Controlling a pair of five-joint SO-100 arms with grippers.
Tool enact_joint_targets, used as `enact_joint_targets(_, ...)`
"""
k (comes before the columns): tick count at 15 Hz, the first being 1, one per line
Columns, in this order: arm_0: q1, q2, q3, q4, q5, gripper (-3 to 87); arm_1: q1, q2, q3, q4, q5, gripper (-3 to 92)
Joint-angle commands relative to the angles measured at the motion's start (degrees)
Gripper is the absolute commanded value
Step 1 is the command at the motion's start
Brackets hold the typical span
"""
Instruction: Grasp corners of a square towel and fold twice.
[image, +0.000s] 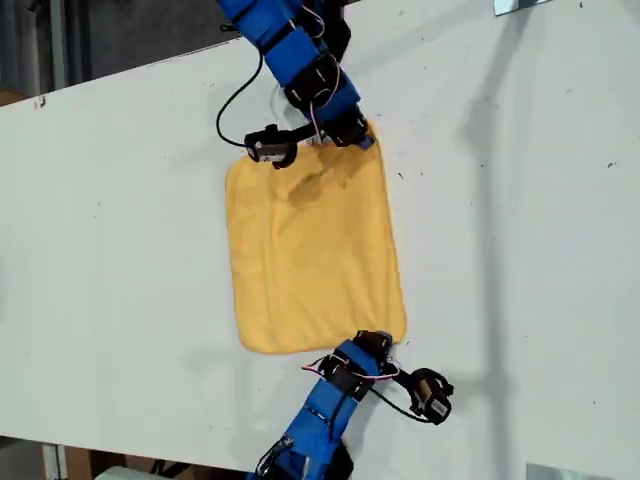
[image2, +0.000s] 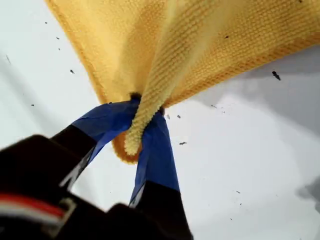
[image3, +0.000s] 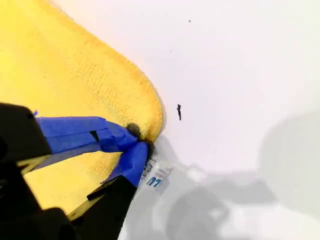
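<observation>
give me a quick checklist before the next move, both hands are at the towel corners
1. First hand shut on the towel: ok, a corner is bunched between its jaws.
2. Second hand shut on the corner by the white tag: ok, but only the very edge is caught.
3. Both held corners on one towel edge, the exterior view's right: ok.
4. Rest of towel lying flat: ok, slight wrinkles.
5. Table toward the exterior view's left free of objects: ok.
</observation>
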Motion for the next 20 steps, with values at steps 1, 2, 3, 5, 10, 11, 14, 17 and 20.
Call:
enact_joint_targets(1, -0.6, 4.3, -9.1, 8.1, 4.8, -0.2, 2.4, 10.6, -2.4, 3.7, -4.0, -0.1)
enact_joint_targets(2, -1.5, 5.4, -11.3, 8.3, 8.0, -0.2, 4.4, 14.6, -2.1, 5.4, -6.2, -0.1)
enact_joint_targets(3, -2.6, 6.0, -13.1, 8.2, 11.3, -0.2, 6.5, 18.0, -2.0, 7.2, -8.4, -0.1)
enact_joint_targets(5, -5.5, 6.1, -16.5, 8.8, 16.2, -0.2, 10.1, 23.6, -1.9, 8.7, -12.3, -0.1)
enact_joint_targets(10, -16.2, 13.9, -15.8, 13.0, 24.1, -0.2, 23.6, 26.1, -6.3, 11.8, -23.7, -0.1)
enact_joint_targets(11, -18.7, 17.9, -14.7, 14.2, 25.8, -0.2, 27.2, 26.0, -8.3, 13.2, -26.3, -0.1)
enact_joint_targets(14, -26.5, 31.7, -10.1, 16.8, 30.3, -0.2, 36.9, 23.0, -16.2, 14.7, -33.7, -0.1)
enact_joint_targets(17, -40.8, 41.8, -2.5, 18.5, 34.5, -0.2, 47.0, 16.4, -20.7, 9.1, -40.5, -0.1)
enact_joint_targets(20, -57.3, 46.3, 3.0, 16.6, 41.0, -0.2, 59.2, 9.0, -27.8, 6.1, -49.3, -0.1)
